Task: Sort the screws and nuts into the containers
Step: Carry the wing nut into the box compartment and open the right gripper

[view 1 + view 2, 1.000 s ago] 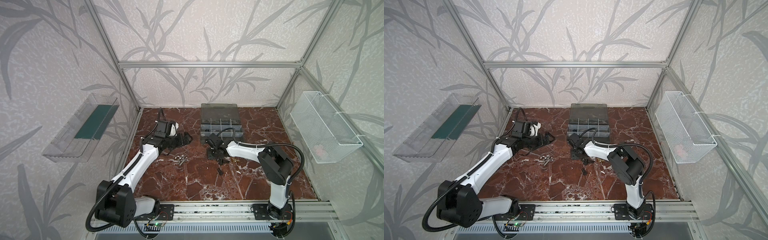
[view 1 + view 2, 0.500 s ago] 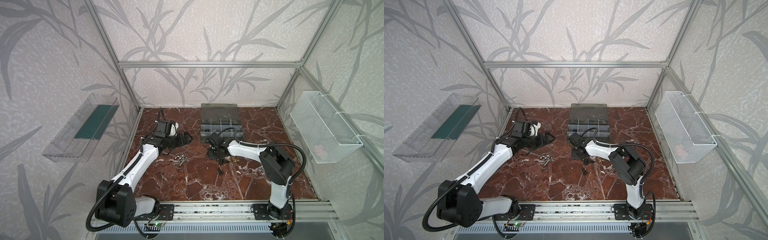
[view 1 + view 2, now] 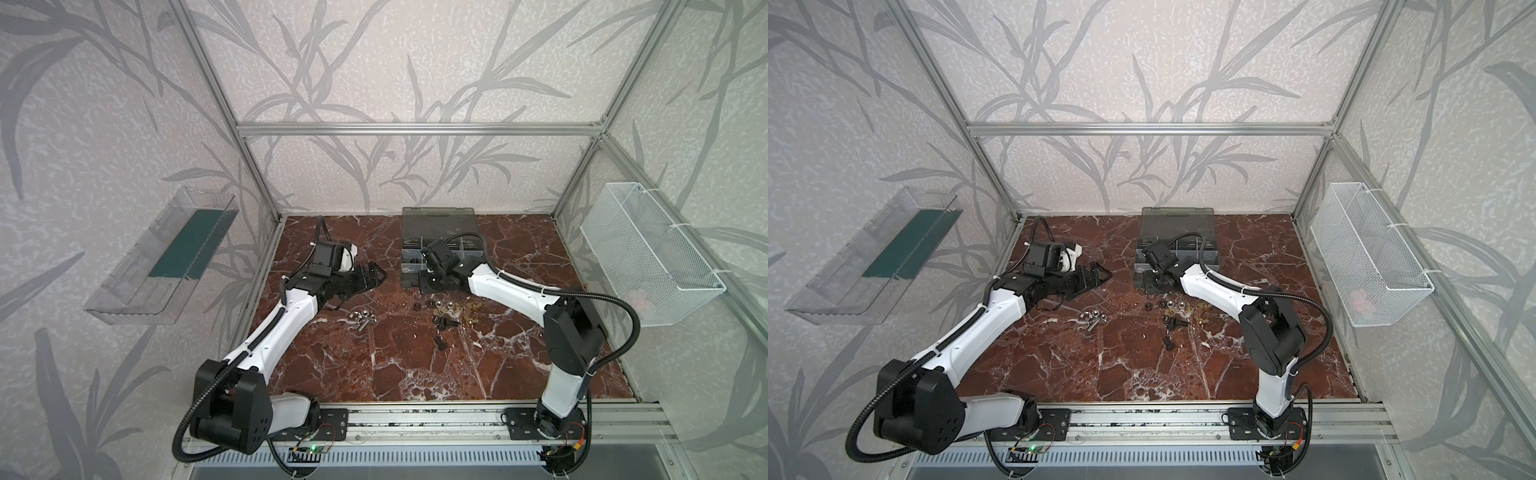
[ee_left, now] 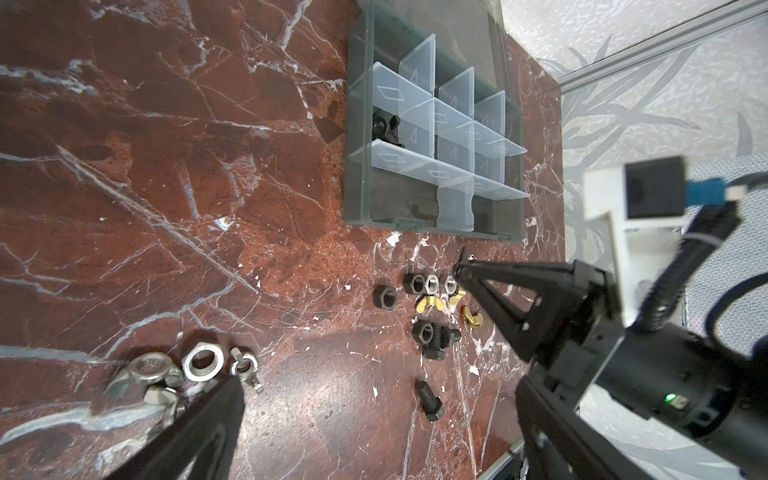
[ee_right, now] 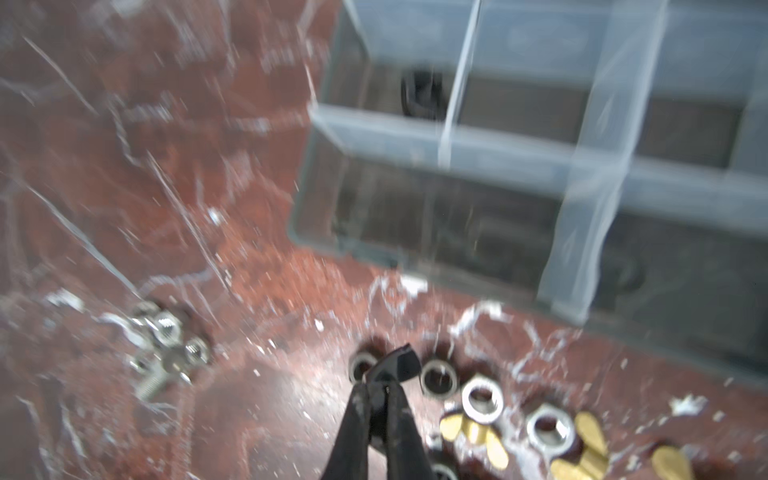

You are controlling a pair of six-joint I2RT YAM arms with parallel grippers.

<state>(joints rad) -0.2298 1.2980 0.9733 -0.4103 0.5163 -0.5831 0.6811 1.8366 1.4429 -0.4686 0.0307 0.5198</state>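
The right gripper (image 5: 380, 384), closed on a small black part, is seen raised above hex nuts (image 5: 482, 397) scattered with black screws (image 4: 430, 401) on the marble tabletop (image 4: 166, 187), just before the open organiser case (image 4: 354, 174). The left gripper (image 3: 374, 275) is spread wide, off to one side.

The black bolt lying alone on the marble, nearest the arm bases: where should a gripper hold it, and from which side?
Hold the black bolt across its threaded shank, just behind the head, coming straight down from above. It lies flat on its side with bare marble floor all around it, so the jaws probably fit on both sides, and the wider head should stop it slipping out.
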